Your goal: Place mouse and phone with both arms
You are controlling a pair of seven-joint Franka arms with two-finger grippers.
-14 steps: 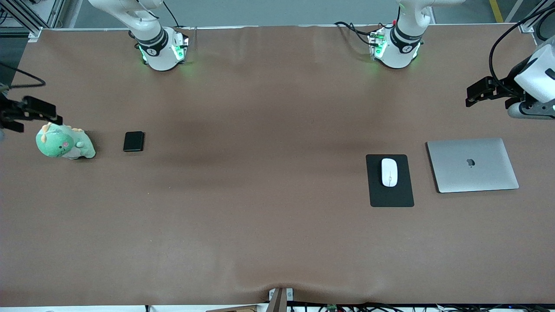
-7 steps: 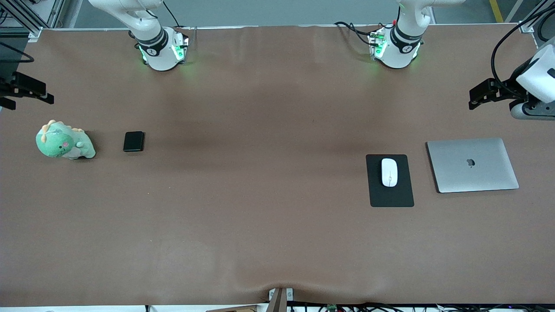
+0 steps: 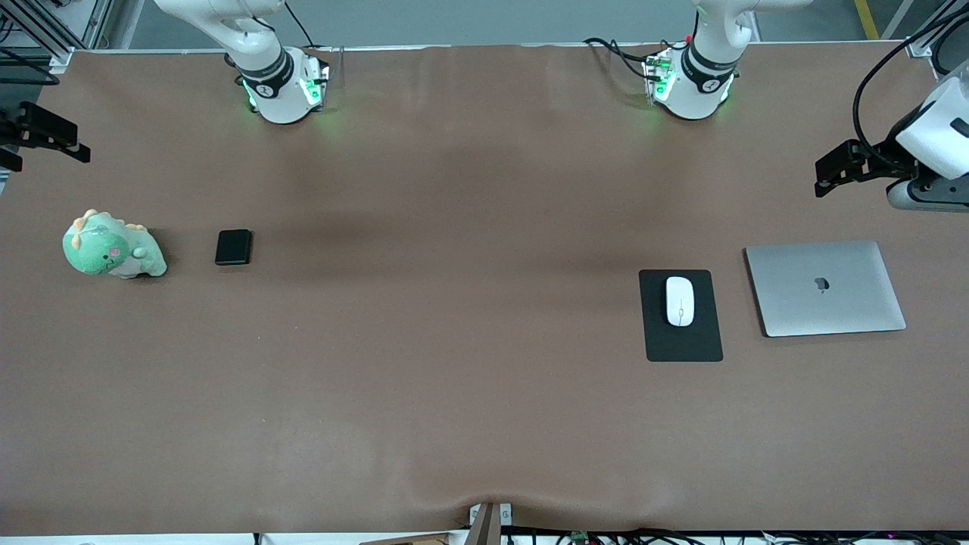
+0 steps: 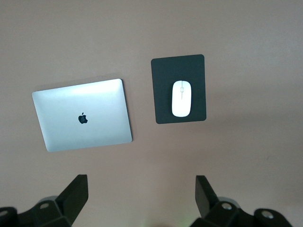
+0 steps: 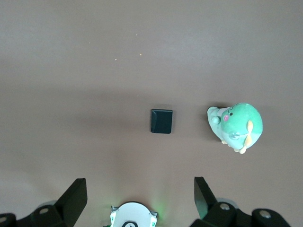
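The white mouse point(image 3: 680, 300) lies on a black mouse pad point(image 3: 681, 345) toward the left arm's end of the table. It also shows in the left wrist view as the mouse point(image 4: 181, 98) on the pad point(image 4: 165, 75). The black phone point(image 3: 233, 247) lies flat on the brown cloth toward the right arm's end, and the right wrist view has the phone point(image 5: 161, 121) below it. My left gripper point(image 3: 833, 170) hangs open and empty high over the table's end, its gripper point(image 4: 142, 198) holding nothing. My right gripper point(image 3: 47, 136) hangs open and empty at the other end, its gripper point(image 5: 140, 198) bare.
A closed silver laptop point(image 3: 825, 288) lies beside the mouse pad, toward the left arm's end. A green plush dinosaur point(image 3: 112, 247) sits beside the phone, toward the right arm's end. The two arm bases point(image 3: 284, 87) point(image 3: 690, 83) stand along the table's back edge.
My right gripper has drawn away from over the plush dinosaur toward the table's edge. The left gripper has shifted only slightly. Mouse and phone have not moved.
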